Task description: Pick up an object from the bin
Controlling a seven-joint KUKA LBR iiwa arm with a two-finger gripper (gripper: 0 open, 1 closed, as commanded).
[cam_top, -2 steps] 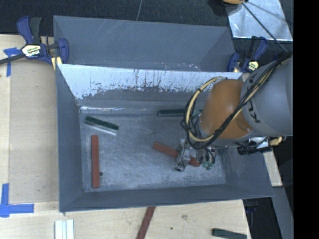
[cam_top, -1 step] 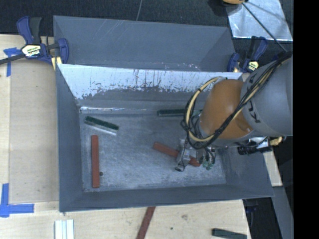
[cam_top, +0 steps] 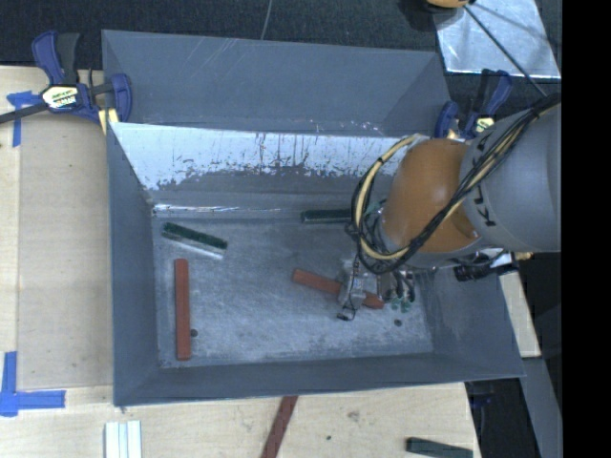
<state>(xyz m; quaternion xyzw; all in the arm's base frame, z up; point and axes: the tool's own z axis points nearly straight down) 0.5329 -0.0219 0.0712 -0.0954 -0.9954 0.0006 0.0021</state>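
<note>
The gripper (cam_top: pixel 350 305) hangs low over the right end of a short red-brown stick (cam_top: pixel 309 279), right of centre on the bin (cam_top: pixel 286 375) floor (open or closed, I cannot tell). The stick looks light and stiff, best pinched across its narrow width.

On the scuffed floor of the grey metal bin (cam_top: pixel 134 284), a long red-brown flat bar (cam_top: pixel 181 309) lies along the left side, with a dark green strip (cam_top: pixel 194 237) near it. A dark bar (cam_top: pixel 327 217) lies by the rear wall, and a shorter red-brown bar (cam_top: pixel 313 279) lies right of centre.
</note>
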